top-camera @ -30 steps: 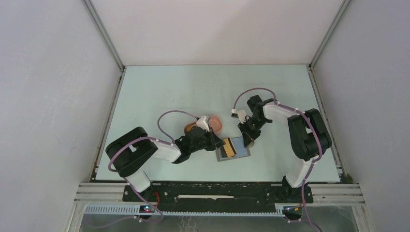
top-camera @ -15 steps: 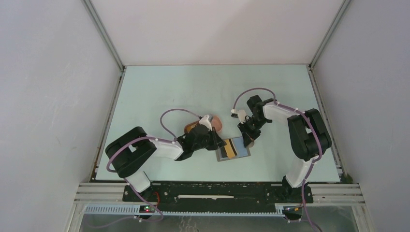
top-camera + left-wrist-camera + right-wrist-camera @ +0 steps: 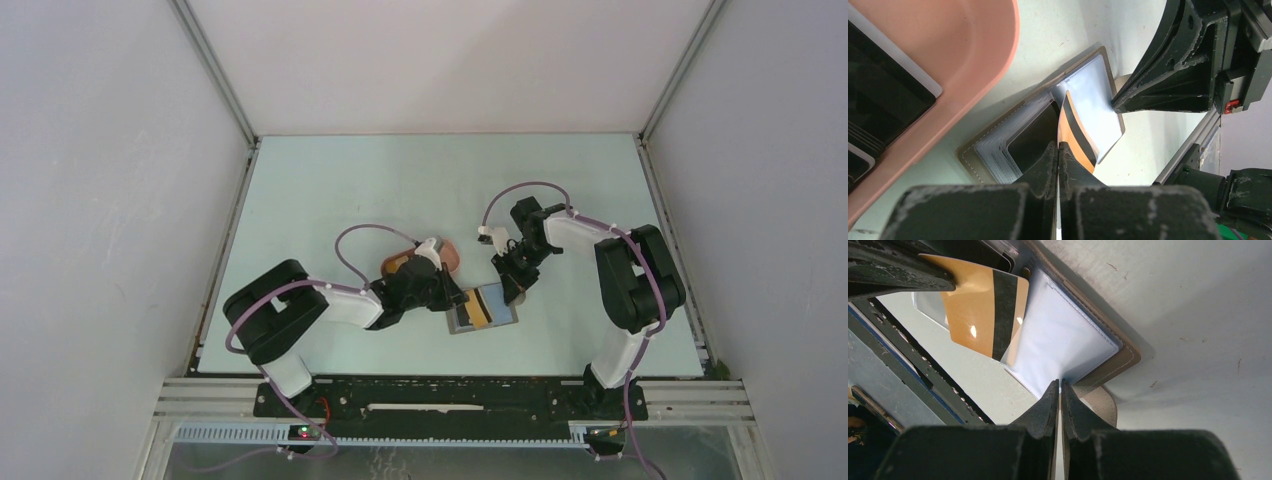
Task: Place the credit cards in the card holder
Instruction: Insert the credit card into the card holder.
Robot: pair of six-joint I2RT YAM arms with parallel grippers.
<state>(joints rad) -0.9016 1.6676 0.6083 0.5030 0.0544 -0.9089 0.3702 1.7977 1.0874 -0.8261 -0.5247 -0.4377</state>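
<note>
While left pincer [image 3: 1058, 148] clamps tight on the orange credit card [image 3: 1074, 131], tilted over the open card holder [image 3: 1090, 92] | right pincer [image 3: 1060, 385]: near-closed, pinching the card holder's pale sleeve edge

Place: a robotics lab test cell
Enclosure: plain white walls [image 3: 100, 200] on three sides, joined by bare aluminium rails [image 3: 215, 70]
Work surface: pale green counter [image 3: 330, 180] boxed in by the walls
Machinery: left arm [image 3: 300, 315] and right arm [image 3: 630, 280] bolted to a black base plate [image 3: 450, 400], with purple cables [image 3: 520, 186] looping along them
</note>
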